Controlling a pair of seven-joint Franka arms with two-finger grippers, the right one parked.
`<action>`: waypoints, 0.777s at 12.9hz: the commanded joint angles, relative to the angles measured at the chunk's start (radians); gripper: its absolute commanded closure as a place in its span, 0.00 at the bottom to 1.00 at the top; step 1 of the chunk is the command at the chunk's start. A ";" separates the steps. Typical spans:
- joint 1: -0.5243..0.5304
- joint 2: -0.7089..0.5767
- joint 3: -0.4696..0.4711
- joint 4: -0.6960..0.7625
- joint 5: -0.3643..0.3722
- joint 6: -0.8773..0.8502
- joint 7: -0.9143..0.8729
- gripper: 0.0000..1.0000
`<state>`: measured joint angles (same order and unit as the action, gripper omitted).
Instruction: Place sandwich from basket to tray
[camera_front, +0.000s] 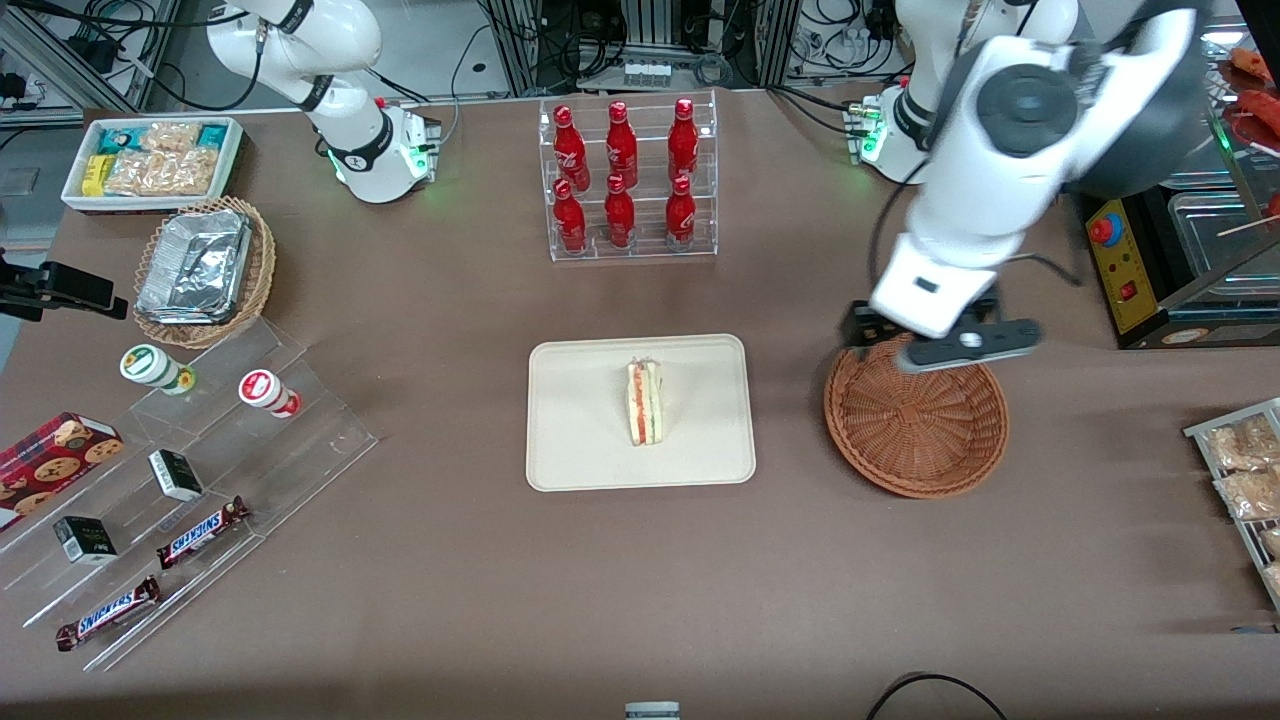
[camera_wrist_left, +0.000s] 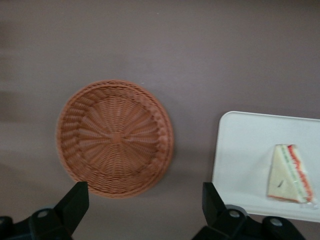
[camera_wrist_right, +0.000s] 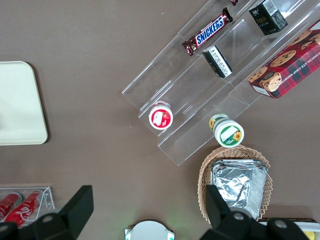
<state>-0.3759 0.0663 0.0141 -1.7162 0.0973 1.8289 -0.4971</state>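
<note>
sandwich (camera_front: 645, 402) lay on tray (camera_front: 580, 460) | basket (camera_front: 916, 432) empty | gripper (camera_front: 925, 345) spread, empty, above basket's far rim — risk: descending arm clips basket, shoves it

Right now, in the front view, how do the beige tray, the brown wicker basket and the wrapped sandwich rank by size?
1. Cream-beige rectangular plastic tray
2. Round reddish-brown wicker basket
3. Clear-wrapped triangular sandwich

The gripper hangs over the basket.

The sandwich (camera_front: 645, 403) (camera_wrist_left: 290, 174) lay on the tray (camera_front: 585, 455) (camera_wrist_left: 240, 165) near its middle. The basket (camera_front: 915, 425) (camera_wrist_left: 115, 137) sat on the bench (camera_front: 640, 580) beside the tray, toward the working arm's end, apart from it. The pincer (camera_front: 935, 345) (camera_wrist_left: 145, 202) hung above the basket's rim, its fingers (camera_wrist_left: 75, 200) spread wide, holding nothing.
</note>
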 joint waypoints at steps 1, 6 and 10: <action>0.095 -0.066 -0.013 -0.026 -0.017 -0.045 0.145 0.00; 0.248 -0.121 -0.011 -0.022 -0.030 -0.088 0.369 0.00; 0.302 -0.148 -0.005 -0.011 -0.033 -0.131 0.491 0.00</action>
<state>-0.1015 -0.0557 0.0162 -1.7196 0.0791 1.7144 -0.0600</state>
